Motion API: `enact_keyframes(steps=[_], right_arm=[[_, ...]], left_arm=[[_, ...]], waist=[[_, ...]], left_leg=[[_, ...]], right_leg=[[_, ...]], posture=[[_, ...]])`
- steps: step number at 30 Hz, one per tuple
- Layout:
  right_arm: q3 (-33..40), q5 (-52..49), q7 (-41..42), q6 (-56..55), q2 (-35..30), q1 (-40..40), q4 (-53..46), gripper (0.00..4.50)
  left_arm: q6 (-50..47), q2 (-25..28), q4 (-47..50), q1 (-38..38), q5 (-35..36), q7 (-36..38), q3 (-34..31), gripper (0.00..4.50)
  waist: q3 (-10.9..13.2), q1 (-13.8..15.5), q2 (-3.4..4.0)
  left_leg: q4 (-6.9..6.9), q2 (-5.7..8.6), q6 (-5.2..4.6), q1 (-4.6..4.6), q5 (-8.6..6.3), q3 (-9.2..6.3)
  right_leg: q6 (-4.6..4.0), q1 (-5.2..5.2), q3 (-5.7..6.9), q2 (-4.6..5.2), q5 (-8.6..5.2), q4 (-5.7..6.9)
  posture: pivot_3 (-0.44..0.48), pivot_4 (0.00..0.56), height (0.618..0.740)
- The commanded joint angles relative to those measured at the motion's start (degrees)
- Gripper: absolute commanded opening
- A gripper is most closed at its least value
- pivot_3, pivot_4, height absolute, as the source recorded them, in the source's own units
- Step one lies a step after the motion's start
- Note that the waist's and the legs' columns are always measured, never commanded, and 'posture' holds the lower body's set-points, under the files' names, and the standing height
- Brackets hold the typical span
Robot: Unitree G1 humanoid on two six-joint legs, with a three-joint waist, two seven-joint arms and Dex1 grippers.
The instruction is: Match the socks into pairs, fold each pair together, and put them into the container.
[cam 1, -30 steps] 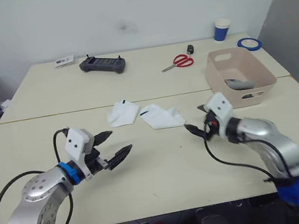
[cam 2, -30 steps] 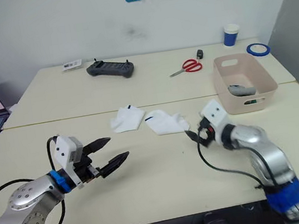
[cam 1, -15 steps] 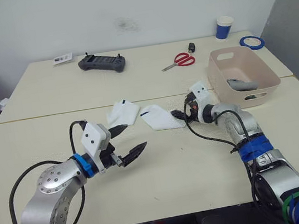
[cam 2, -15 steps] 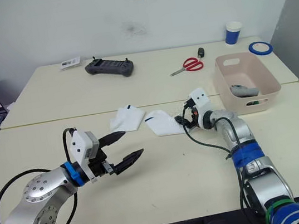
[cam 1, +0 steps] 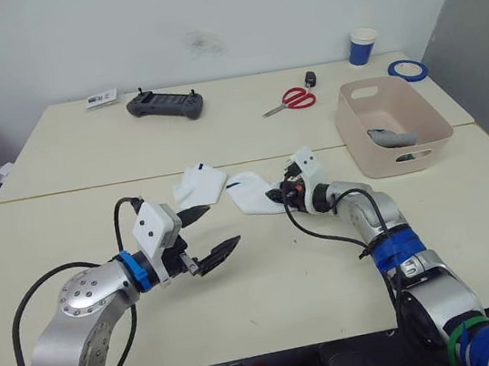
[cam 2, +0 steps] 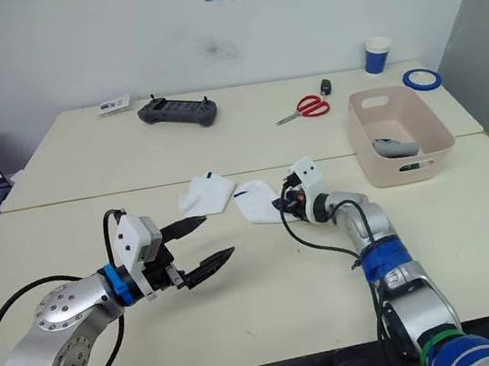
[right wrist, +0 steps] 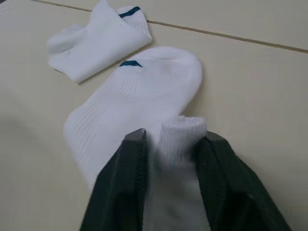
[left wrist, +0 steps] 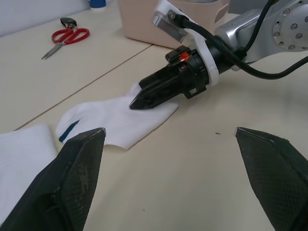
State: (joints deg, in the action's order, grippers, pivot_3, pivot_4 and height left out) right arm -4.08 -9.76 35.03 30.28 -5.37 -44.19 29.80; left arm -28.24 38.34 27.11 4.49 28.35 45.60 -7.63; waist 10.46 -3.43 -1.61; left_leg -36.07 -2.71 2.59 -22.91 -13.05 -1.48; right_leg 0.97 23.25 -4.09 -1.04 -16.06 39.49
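Scene evenly and brightly lit from overhead; soft, short shadows are cast on the table (cam 1: 267, 272). No glare noted. Head views sharp; near fingers (left wrist: 77, 173) are blurred in both wrist views.

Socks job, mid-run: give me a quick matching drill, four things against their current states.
Things:
1. right pincer
2. left pincer
3. container
4. second white sock

States:
A. open, hanging above the table
B. lying loose beside the gripped sock
C. pinching a fold of a white sock
D. holds a grey sock

Pairs: 1-C, 2-A, 3-D, 4-B
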Motion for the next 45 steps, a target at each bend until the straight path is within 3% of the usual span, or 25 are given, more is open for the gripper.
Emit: enact_keyframes(steps=[1, 3, 7, 12, 16, 20, 23, 30, 38, 41, 45], right_arm=[[0.4, -1.5, 1.0, -1.1, 1.3, -2.7, -1.1, 0.37], [0.3, -1.9, 0.9, -1.0, 2.1, -2.4, -2.7, 0.04], [-1.3, -3.0, 2.1, 2.8, 1.6, 0.9, -11.6, 0.04], [-7.5, -4.4, 7.9, 8.6, -7.0, 12.1, -33.8, 0.04], [-10.1, -6.4, 7.7, 15.5, -13.4, 22.1, -48.8, 0.04], [-10.7, -5.4, 3.0, 20.6, -14.8, 26.0, -52.9, 0.04], [-10.6, -4.1, -0.3, 21.3, -14.5, 26.3, -53.7, 0.87], [-3.9, -11.1, -0.2, 25.8, -16.0, 28.2, -63.3, 3.32], [-0.8, -15.4, -3.3, 27.7, -17.2, 34.3, -70.5, 3.32], [-1.2, -15.7, -4.7, 28.0, -17.7, 36.0, -72.0, 3.35], [-1.1, -16.3, -5.8, 28.1, -18.4, 37.3, -72.9, 3.35]], left_arm=[[-0.1, 0.8, 1.6, -0.4, 0.6, -0.8, -2.0, 4.50], [-0.2, 1.6, 2.4, -2.1, 0.9, -0.6, -3.7, 4.50], [-1.4, 3.8, 4.1, -5.6, 2.1, -0.2, -7.5, 4.50], [-3.2, 4.7, 5.1, -8.3, 3.0, -0.3, -9.4, 4.50], [-2.9, 5.0, -0.6, -6.9, 2.5, 1.9, -7.9, 4.50], [-0.3, 5.3, -6.5, -1.9, -0.6, 4.8, -2.9, 4.50], [1.0, 4.2, -10.7, 2.6, -2.7, 5.8, 1.2, 4.50], [3.8, 0.1, -20.9, 11.9, -9.1, 5.3, 10.0, 4.50], [7.4, -5.4, -31.2, 19.8, -16.3, 5.0, 17.3, 4.50], [8.6, -6.5, -35.7, 22.6, -18.8, 5.6, 19.2, 3.88], [8.2, -7.1, -38.6, 24.8, -19.9, 7.9, 21.0, 2.68]], waist=[[0.0, -0.1, 0.01], [0.0, -0.1, 0.01], [0.0, -0.1, 0.02], [0.0, 0.8, 0.02], [0.0, 0.9, 0.03], [0.0, 0.5, 0.02], [0.0, 0.4, 0.02], [0.0, 0.5, -0.01], [0.0, 0.8, -0.01], [0.0, 0.6, -0.02], [0.0, 0.6, -0.02]], left_leg=[[0.01, -0.01, 0.00, 0.00, 0.00, 0.00], [0.01, -0.02, 0.00, 0.00, 0.00, -0.02], [0.05, -0.04, -0.01, -0.03, 0.00, -0.03], [0.08, 0.02, 0.00, -0.09, -0.01, -0.07], [0.07, 0.01, 0.00, -0.09, -0.01, -0.03], [0.06, -0.03, 0.01, -0.03, 0.00, -0.05], [0.02, -0.01, 0.03, -0.02, 0.02, -0.03], [0.03, 0.02, 0.02, -0.13, 0.01, 0.01], [0.04, 0.03, -0.01, -0.16, 0.00, -0.01], [0.02, 0.02, -0.01, -0.13, 0.00, -0.01], [0.00, 0.04, -0.01, -0.12, 0.01, -0.02]], right_leg=[[0.00, 0.01, 0.00, -0.01, 0.00, 0.00], [0.00, 0.01, 0.01, -0.01, 0.00, 0.01], [-0.01, 0.05, 0.02, -0.01, 0.00, -0.01], [0.27, 0.01, 0.10, 0.09, -0.18, -0.16], [0.32, -0.05, 0.06, 0.11, -0.20, -0.36], [0.22, -0.05, 0.06, 0.02, -0.06, -0.32], [0.17, -0.05, 0.04, 0.02, 0.00, -0.34], [0.44, -0.03, -0.01, 0.03, 0.07, -0.46], [0.46, -0.03, 0.01, 0.02, 0.05, -0.48], [0.46, -0.04, 0.00, 0.01, 0.05, -0.42], [0.47, -0.07, 0.00, -0.01, 0.06, -0.41]], posture=[[0.000, 0.150, 0.740], [0.000, 0.150, 0.740], [0.000, 0.150, 0.740], [0.000, 0.150, 0.740], [0.000, 0.150, 0.740], [0.000, 0.150, 0.740], [0.000, 0.150, 0.740], [0.000, 0.150, 0.740], [0.000, 0.150, 0.740], [0.000, 0.150, 0.740], [0.000, 0.150, 0.740]])
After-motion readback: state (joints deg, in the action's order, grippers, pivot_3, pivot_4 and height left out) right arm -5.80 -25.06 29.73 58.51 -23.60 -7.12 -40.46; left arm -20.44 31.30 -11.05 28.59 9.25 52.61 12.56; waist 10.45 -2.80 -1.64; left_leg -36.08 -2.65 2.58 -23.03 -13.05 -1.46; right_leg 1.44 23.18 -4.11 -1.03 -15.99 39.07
